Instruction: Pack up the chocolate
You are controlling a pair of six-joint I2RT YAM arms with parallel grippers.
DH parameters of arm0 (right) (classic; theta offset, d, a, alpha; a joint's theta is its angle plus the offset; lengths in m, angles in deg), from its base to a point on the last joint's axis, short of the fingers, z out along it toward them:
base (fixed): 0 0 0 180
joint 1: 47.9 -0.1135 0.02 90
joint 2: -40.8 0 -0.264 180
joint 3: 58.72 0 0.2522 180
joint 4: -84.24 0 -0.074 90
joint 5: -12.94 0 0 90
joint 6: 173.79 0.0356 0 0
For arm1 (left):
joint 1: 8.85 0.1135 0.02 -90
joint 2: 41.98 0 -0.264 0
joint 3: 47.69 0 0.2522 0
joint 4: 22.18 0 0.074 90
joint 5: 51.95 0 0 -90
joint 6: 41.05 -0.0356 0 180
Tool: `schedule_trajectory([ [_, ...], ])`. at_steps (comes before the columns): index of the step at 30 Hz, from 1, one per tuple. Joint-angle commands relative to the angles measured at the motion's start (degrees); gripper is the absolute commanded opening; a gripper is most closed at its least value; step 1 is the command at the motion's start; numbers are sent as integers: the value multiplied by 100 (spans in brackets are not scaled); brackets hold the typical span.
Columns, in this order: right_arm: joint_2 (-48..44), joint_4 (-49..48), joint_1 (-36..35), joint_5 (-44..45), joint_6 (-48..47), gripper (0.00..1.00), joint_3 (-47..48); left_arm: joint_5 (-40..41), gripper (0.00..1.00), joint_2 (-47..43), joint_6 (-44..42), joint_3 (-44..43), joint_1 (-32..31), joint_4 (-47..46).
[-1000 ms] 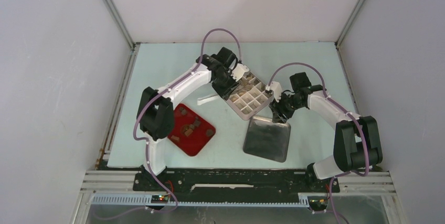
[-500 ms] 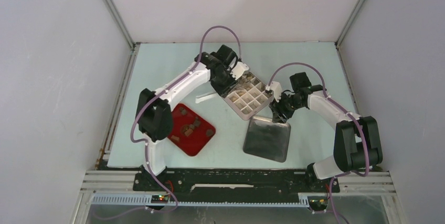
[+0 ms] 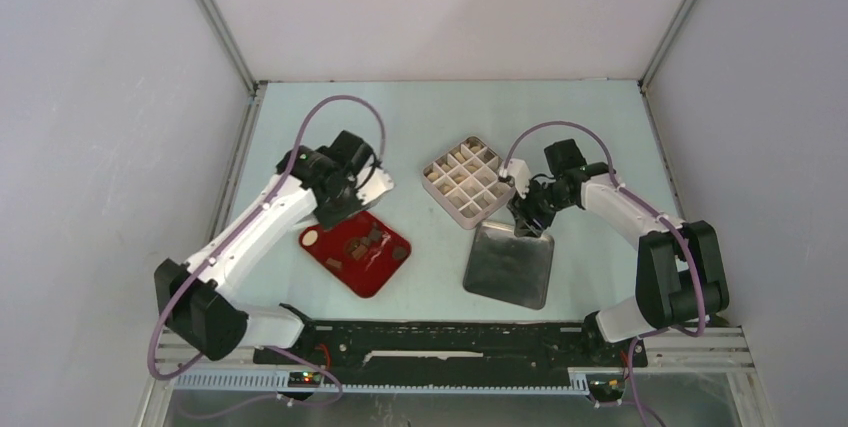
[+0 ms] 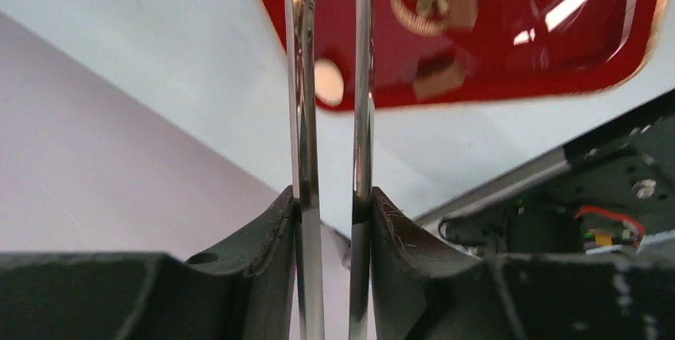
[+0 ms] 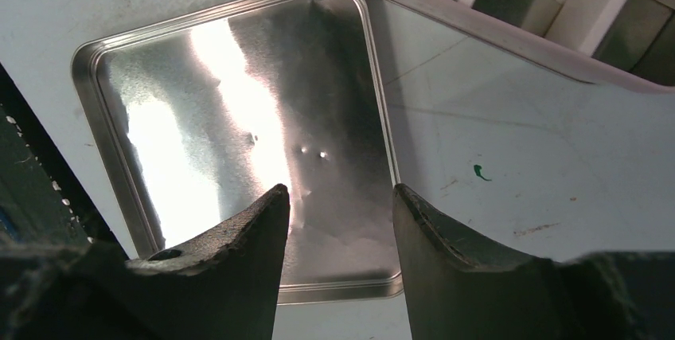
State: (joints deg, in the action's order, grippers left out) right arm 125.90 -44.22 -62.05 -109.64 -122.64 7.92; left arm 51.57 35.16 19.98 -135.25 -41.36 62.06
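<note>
A glossy red plastic tray (image 3: 392, 260) holds brown and cream chocolate pieces (image 3: 358, 246). Over its edge the left gripper (image 4: 330, 201) clamps silver metal tongs (image 4: 362, 77); the right gripper (image 5: 338, 197), well to its right, stands parted and empty.

In the left wrist view the tongs (image 4: 302, 117) run off the top edge, tips unseen, and the red tray (image 4: 509, 61) is cut by the top and right edges. The chocolate (image 4: 329, 82) on it is blurred: one pale spot, some brown shapes. From above, the left gripper (image 3: 345, 197) covers the tray's far corner, and the pieces are too small to count. In the right wrist view the compartment box (image 5: 509, 5) is cropped at the top right, its cells too dim to read, and the fingers (image 5: 239, 260) of the right gripper (image 5: 338, 193) hide the near edge of the metal lid (image 5: 239, 141).
</note>
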Motion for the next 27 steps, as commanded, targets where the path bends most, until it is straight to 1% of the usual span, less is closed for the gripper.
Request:
schedule_trajectory([
  [1,-84,40,-184,79,-158,53,218,286,38,-558,-227,611,588,716],
  [4,-71,39,-296,149,-182,53,222,251,38,-830,-218,916,970,1034],
  [8,-35,45,-421,221,-202,53,222,116,39,-1082,-207,1105,1465,1125],
  [12,6,46,-477,278,-203,53,222,116,44,-1102,-179,1209,1719,1128],
  [21,5,37,-478,306,-186,53,222,117,45,-905,-275,1357,2371,876],
  [27,24,38,-482,318,-184,53,222,170,46,-776,-304,1508,2537,710],
])
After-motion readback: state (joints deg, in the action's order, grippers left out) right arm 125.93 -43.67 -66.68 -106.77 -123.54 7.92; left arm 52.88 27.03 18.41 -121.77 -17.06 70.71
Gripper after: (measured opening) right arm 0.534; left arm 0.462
